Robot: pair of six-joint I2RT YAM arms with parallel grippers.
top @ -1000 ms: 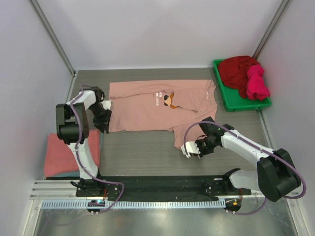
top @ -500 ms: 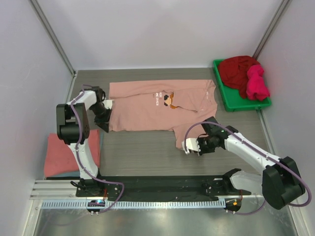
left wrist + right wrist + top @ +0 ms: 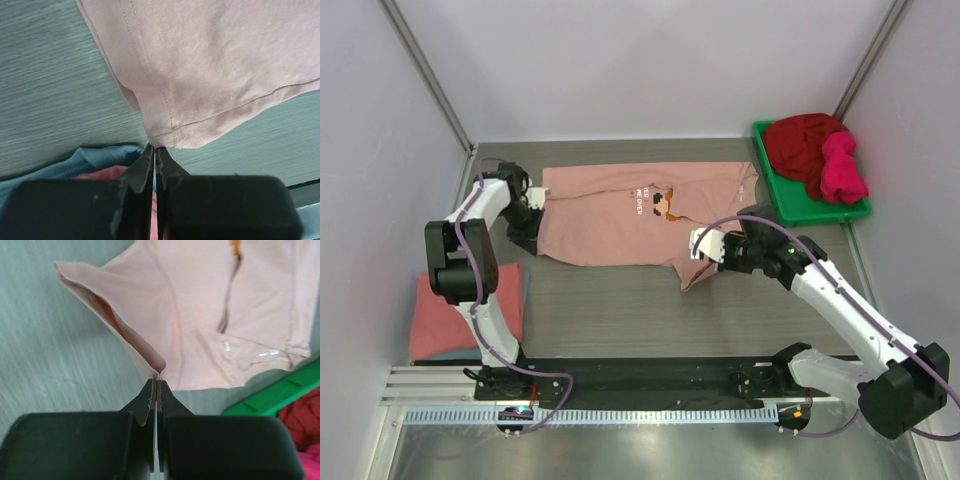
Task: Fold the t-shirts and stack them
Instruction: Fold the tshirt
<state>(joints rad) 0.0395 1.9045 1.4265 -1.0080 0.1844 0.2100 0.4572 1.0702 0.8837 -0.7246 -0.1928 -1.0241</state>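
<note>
Grey wood-grain bench [image 3: 620, 300] carries pale pink t-shirt [image 3: 610, 215] spread flat beside green bin [image 3: 790, 210], long axis pointing at the bin; left tool [image 3: 155, 150] pinches the near corner farthest from the bin; right tool [image 3: 157, 380] pinches the bin-side near edge, lifted; shirt stretches between and beyond both tools.

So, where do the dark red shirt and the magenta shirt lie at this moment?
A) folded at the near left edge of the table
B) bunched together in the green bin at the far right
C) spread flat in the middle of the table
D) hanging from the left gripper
B: the dark red shirt and the magenta shirt sit heaped inside the green bin.
</note>
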